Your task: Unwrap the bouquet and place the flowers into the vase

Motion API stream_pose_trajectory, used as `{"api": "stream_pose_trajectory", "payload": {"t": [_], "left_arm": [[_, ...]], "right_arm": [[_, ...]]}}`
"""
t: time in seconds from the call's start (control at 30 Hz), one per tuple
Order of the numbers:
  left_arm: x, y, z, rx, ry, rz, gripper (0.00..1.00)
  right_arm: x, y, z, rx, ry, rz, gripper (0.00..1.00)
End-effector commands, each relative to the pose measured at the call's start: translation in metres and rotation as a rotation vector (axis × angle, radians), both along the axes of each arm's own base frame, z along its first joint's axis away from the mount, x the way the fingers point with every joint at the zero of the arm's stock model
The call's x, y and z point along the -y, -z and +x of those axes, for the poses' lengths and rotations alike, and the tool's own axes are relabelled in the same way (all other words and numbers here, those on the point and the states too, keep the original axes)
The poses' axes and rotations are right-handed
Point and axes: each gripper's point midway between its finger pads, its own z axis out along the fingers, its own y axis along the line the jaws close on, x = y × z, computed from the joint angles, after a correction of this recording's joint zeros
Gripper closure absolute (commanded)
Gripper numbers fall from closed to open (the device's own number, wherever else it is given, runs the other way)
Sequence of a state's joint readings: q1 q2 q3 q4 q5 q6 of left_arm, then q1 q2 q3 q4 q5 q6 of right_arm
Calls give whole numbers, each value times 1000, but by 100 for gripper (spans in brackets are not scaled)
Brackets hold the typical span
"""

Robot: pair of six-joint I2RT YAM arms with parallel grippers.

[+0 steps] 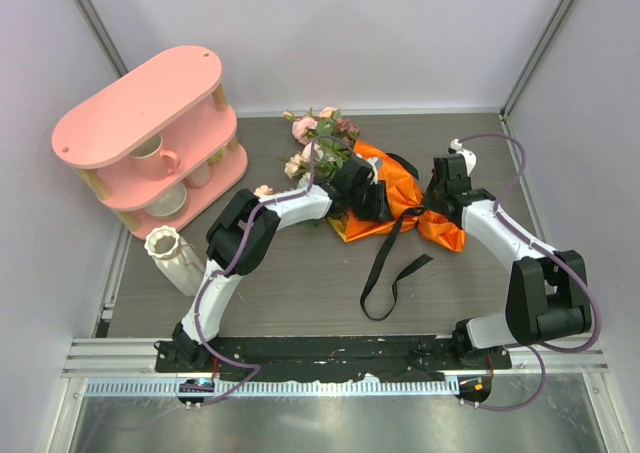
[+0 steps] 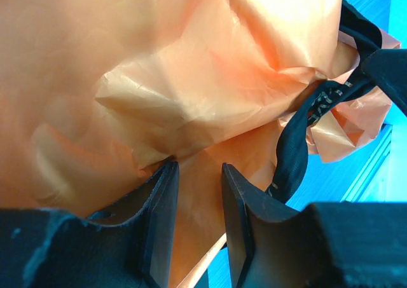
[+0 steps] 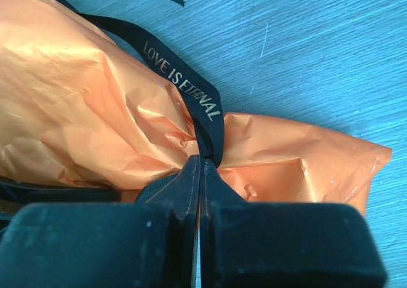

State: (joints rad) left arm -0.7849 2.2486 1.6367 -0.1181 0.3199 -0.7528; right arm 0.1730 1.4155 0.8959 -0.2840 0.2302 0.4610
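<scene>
Right wrist view: the jaws of the right gripper point(image 3: 200, 164) are closed flat on the black ribbon point(image 3: 184, 88). From their tips the ribbon runs up and away across the orange sheet point(image 3: 76, 110). The sheet's crumpled tail fans out to the right of the jaws on the desk point(image 3: 305, 46).

Left wrist view: the jaws of the left gripper point(image 2: 197, 173) stand narrowly apart, with folds of the sheet at their tips and the ribbon bunched off to their right. Whether they pinch the sheet cannot be told.

Top external view: the bouquet point(image 1: 385, 198) lies wrapped between the two sets of jaws. The flowers point(image 1: 315, 133) project beyond the left jaws, and a loose ribbon tail trails from the right jaws toward the arm bases. The vase point(image 1: 175, 258) stands well apart from both, beside the pink shelf point(image 1: 140, 103).

Step in hand, as judged, is drawing the ribbon off the wrap. The right jaws should pull along the ribbon's own line, away from the left jaws, while the left jaws pin the bundle so that it does not slide. A slow, steady pull lowers the risk of tearing the thin sheet or dragging the stems.
</scene>
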Motion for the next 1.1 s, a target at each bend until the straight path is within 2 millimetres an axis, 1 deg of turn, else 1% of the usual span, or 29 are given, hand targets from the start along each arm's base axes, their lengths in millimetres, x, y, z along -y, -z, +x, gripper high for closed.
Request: {"api": "stream_pose_trajectory", "payload": {"t": [0.0,0.07,0.13,0.17,0.2,0.23,0.27,0.3,0.33,0.4,0.43,0.5,0.53,0.57,0.6,0.63,0.67,0.73,0.83,0.93,1.07], "left_arm": [[-11,13,2,-29,-13,56,62],[-11,13,2,-28,-12,57,62],[-11,14,2,-31,-11,59,62],[-11,14,2,-32,-12,60,62],[-11,13,2,-29,-12,58,62],[-11,14,2,-31,-12,59,62],[-11,13,2,-29,-11,56,62],[-11,13,2,-28,-11,55,62],[-11,14,1,-31,-10,56,62],[-11,13,2,-30,-10,55,62],[-10,13,1,-28,-7,54,62],[-12,14,1,-29,-8,57,62],[-12,12,1,-26,-7,55,62],[-12,13,1,-27,-7,56,62],[-11,13,1,-26,-7,57,62],[-11,13,1,-27,-7,54,62],[-11,14,1,-28,-7,55,62],[-11,13,1,-26,-6,55,62],[-12,13,2,-27,-7,57,62],[-12,13,1,-25,-5,55,62],[-13,12,2,-24,-8,54,62]], "right_arm": [[9,-54,24,195,75,1,99],[9,-61,26,211,75,-3,99],[7,-61,27,204,67,2,99],[4,-58,27,190,57,12,98],[-1,-55,26,180,39,34,94],[-14,-47,26,149,-17,87,86],[-23,-44,26,136,-51,119,80],[-27,-39,24,107,-72,129,76],[-26,-35,26,91,-71,118,67],[-20,-31,28,77,-64,74,61],[-15,-30,33,73,-54,43,60],[-9,-25,33,44,-55,4,62],[-10,-25,35,43,-59,0,66],[-12,-17,36,23,-77,-1,67],[-12,-15,37,16,-81,-2,68],[-13,-10,37,5,-88,-1,72],[-14,-2,37,-17,-93,-5,73],[-11,3,37,-31,-80,-20,74],[-2,9,36,-45,-52,-59,73],[1,15,35,-63,-45,-77,72],[6,16,33,-70,-30,-96,69]]}}
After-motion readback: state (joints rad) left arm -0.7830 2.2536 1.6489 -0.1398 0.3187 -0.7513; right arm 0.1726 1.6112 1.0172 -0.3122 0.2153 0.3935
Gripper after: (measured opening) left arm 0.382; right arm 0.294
